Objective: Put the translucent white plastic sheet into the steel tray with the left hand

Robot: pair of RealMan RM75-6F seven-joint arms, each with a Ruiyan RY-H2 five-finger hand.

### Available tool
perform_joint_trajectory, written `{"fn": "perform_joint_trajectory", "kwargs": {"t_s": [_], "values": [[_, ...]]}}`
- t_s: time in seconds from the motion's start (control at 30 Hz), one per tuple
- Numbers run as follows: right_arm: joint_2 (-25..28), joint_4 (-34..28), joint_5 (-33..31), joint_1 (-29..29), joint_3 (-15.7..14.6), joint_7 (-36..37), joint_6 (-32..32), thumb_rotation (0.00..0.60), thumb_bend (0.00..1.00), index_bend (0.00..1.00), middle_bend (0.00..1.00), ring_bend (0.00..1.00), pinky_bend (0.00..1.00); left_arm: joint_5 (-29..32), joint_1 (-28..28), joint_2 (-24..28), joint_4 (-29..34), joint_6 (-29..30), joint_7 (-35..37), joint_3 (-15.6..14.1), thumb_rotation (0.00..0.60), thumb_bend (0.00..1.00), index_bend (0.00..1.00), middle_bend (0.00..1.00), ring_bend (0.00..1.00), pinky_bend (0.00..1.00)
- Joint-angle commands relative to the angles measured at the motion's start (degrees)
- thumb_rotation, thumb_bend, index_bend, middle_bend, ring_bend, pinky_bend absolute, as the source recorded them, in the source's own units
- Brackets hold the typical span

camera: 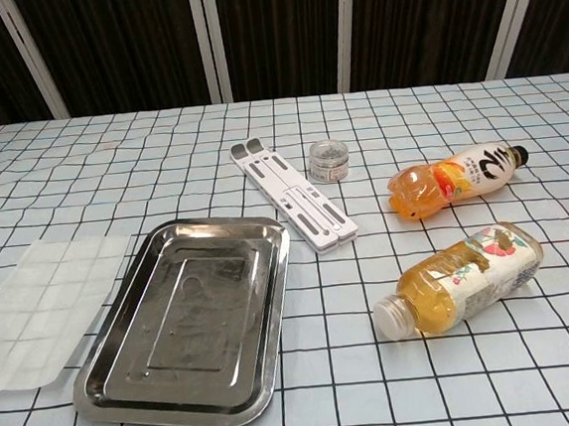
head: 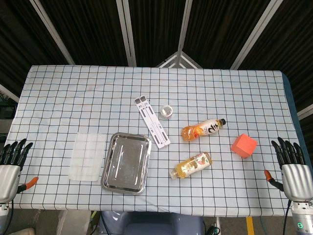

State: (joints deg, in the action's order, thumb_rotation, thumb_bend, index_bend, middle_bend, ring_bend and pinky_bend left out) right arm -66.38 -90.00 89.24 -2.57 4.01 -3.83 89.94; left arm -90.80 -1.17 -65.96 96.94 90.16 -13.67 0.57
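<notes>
Probably light and floppy, the translucent sheet (head: 88,156) lies flat just left of the steel tray (head: 126,162) (take an edge); left robot hand (head: 11,164) waits empty, fingers spread.

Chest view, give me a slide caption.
Plastic sheet lies flat left of the empty steel tray; two bottles on their sides to the right.

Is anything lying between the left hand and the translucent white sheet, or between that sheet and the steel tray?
Nothing visible. The left hand sits at the table's near-left edge, with only bare checked tablecloth between it and the translucent white plastic sheet. The sheet lies flat directly beside the rectangular steel tray, which is empty.
</notes>
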Motion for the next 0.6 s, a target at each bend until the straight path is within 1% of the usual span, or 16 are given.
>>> {"fn": "perform_joint_trajectory", "kwargs": {"t_s": [0.03,0.27,0.37,0.47,0.53,0.6], "values": [[0.01,-0.01,0.00,0.01,0.01,0.05,0.03,0.600,0.33,0.00,0.00,0.00,0.00,-0.06,-0.06,-0.06,-0.06,-0.20,-0.28,-0.13,0.600,0.06,0.00,0.00,0.00,0.00],[0.06,0.05,0.05,0.06,0.02,0.13,0.16,0.600,0.33,0.00,0.00,0.00,0.00,0.19,-0.92,0.21,-0.06,-2.60,-1.18,-0.69,0.600,0.06,0.00,0.00,0.00,0.00],[0.04,0.04,0.06,-0.01,0.06,0.14,0.10,0.600,0.33,0.00,0.00,0.00,0.00,0.81,-1.96,0.66,0.01,-5.13,-1.53,-0.93,0.600,0.08,0.01,0.00,0.00,0.00],[-0.05,0.09,0.01,-0.13,0.09,-0.01,-0.08,0.600,0.33,0.00,0.00,0.00,0.00,1.11,-3.85,1.55,-0.18,-9.09,-1.75,-1.37,0.600,0.10,0.08,0.00,0.00,0.00],[-0.09,0.05,-0.06,-0.23,0.12,-0.21,-0.26,0.600,0.33,0.00,0.00,0.00,0.00,0.62,-5.48,2.07,-0.88,-11.88,-2.40,-1.72,0.600,0.14,0.17,0.00,0.00,0.00],[-0.11,0.01,-0.06,-0.26,0.15,-0.29,-0.26,0.600,0.33,0.00,0.00,0.00,0.00,-0.16,-6.84,2.14,-1.44,-14.05,-2.88,-2.10,0.600,0.16,0.23,0.00,0.00,0.00]]}}
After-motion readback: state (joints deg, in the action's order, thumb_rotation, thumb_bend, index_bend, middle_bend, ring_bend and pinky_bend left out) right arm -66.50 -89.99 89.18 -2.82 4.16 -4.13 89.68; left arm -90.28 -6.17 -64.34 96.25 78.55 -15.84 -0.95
